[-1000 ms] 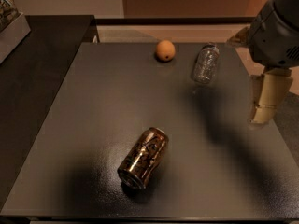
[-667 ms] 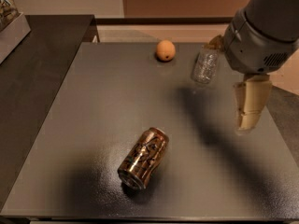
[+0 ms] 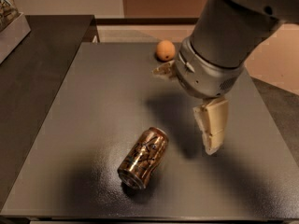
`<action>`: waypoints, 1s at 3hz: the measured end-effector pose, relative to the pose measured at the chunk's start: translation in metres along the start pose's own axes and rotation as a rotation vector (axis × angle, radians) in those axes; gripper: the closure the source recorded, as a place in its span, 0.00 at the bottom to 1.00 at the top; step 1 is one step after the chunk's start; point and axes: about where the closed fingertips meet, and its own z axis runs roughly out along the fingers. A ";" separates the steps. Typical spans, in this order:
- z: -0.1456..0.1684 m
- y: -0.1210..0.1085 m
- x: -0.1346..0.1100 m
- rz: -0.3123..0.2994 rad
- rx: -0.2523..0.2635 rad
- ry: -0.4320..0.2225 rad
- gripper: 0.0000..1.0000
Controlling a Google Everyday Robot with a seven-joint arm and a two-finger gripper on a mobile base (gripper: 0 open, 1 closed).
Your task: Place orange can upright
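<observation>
The can (image 3: 143, 158) lies on its side on the table (image 3: 93, 101); the gripper (image 3: 211, 125) hangs near it, seemingly above the surface.

Here's my arm (image 3: 233, 27) filling the upper right of the frame: a fat, smooth dark-grey cylinder. Next comes a paler silver-grey collar (image 3: 205, 76) with a small white tab and a patch of tiny dots. Just below, centre-right, is the gripper (image 3: 183, 110), with two cream plastic fingers (image 3: 212, 125), blocky, jointed in segments, set wide apart.
</observation>
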 end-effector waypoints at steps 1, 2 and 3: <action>0.025 0.004 -0.034 -0.165 -0.052 -0.044 0.00; 0.046 0.010 -0.059 -0.309 -0.102 -0.071 0.00; 0.065 0.015 -0.072 -0.420 -0.129 -0.048 0.00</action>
